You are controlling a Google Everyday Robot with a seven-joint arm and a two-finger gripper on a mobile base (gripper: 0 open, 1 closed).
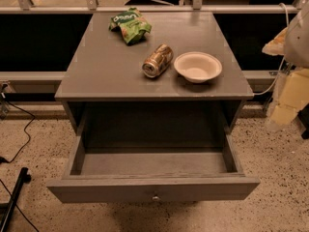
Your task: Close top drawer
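Note:
The top drawer [153, 188] of the grey cabinet [106, 71] is pulled far out toward me. Its long flat front panel has a small round silvery knob [155, 197] at the centre. The plain grey inside [152, 163] holds nothing. My gripper [288, 98] shows as a blurred pale shape at the right edge of the camera view. It is to the right of the cabinet, above the floor and apart from the drawer. The lower drawers are hidden under the open one.
On the cabinet top lie a green chip bag [130, 25], a gold can on its side [157, 60] and a white bowl [198, 66]. Black cables [19, 129] and a black stand leg [14, 192] are on the speckled floor at left. A railing runs behind.

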